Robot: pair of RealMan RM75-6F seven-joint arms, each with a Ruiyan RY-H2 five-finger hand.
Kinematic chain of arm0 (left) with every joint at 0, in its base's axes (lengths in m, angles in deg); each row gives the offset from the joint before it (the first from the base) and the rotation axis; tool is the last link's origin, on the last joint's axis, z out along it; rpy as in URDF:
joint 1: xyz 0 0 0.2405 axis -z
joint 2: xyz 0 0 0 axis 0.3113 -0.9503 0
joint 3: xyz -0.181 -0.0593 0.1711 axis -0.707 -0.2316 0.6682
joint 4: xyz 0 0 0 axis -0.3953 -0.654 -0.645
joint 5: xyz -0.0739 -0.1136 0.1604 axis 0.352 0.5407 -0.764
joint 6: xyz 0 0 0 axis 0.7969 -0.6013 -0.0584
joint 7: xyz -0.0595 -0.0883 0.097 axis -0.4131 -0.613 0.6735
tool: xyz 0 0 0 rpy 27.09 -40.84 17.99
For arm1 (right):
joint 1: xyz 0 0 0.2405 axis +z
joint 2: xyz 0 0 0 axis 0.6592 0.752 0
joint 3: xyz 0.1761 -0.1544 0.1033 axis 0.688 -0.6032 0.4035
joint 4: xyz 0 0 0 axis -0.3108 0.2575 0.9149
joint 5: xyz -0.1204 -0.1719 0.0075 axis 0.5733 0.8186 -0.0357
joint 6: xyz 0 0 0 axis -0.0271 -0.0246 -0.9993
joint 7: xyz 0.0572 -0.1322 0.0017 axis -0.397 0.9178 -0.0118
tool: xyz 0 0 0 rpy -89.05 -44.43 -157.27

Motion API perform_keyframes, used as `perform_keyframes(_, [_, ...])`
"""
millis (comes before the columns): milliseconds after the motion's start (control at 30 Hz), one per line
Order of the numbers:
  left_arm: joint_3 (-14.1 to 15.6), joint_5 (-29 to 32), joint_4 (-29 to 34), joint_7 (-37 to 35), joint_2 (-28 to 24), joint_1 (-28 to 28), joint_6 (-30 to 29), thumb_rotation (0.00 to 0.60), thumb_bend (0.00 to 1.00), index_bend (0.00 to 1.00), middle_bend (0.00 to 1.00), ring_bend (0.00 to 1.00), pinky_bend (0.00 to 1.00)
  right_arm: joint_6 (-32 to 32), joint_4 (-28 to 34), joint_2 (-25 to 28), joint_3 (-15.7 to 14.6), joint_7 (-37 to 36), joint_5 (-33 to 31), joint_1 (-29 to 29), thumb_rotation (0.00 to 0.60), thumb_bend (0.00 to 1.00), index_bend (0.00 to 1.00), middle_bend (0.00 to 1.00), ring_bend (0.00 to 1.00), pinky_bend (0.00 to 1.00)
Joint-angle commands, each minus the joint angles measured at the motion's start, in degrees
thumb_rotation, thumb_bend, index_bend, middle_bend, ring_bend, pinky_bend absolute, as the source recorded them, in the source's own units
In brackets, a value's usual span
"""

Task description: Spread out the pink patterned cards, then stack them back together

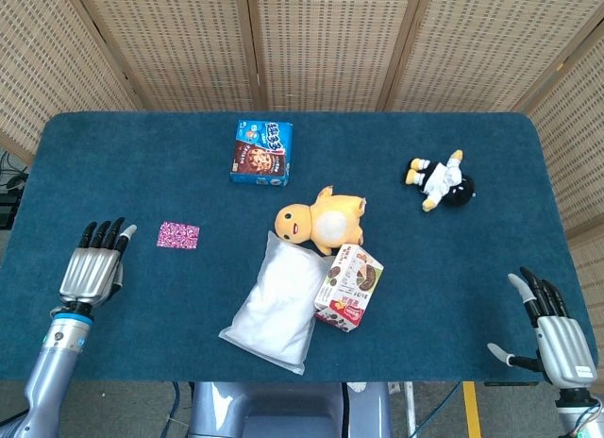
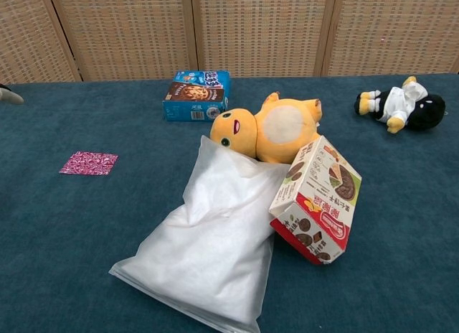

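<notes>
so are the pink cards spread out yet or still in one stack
Still stacked: the pink patterned cards show as one neat rectangle on the table, none fanned out. The left hand is near them, not touching.
</notes>
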Motion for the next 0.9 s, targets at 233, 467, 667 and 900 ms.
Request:
perform_keyframes(233, [-1.08, 16.68, -5.75, 11.61, 5.61, 9.35, 1.86, 0.6, 0.88, 0.12, 0.0, 0.0, 0.0, -0.33, -0.05, -0.16, -0.18, -0.26, 0.21, 0.18, 0.6, 0.11, 0.04, 0.0, 0.0, 0.0])
perform_keyframes(467, [0.25, 21.4, -11.31, 15.31, 10.34, 13.37, 0.95, 0.6, 0.87, 0.12, 0.0, 0.0, 0.0, -0.46, -0.25, -0.14, -0.19, -1.04, 0.13, 0.28, 0.6, 0.11, 0.04, 0.0, 0.0, 0.0])
perform_keyframes(667, [1.95, 21.42, -16.26, 15.88, 15.39, 14.64, -1.15, 0.6, 0.86, 0.12, 0.0, 0.0, 0.0, -0.57, -0.34, -0.24, -0.29, -0.96, 0.19, 0.32, 0.6, 0.1, 0.04, 0.0, 0.0, 0.0])
perform_keyframes(900, [2.34, 22.74, -19.08, 15.46, 19.08, 15.82, -0.92, 0.6, 0.84, 0.12, 0.0, 0.0, 0.0, -0.76, -0.41, -0.33, -0.32, -1.15, 0.09, 0.43, 0.6, 0.11, 0.04, 0.0, 0.0, 0.0])
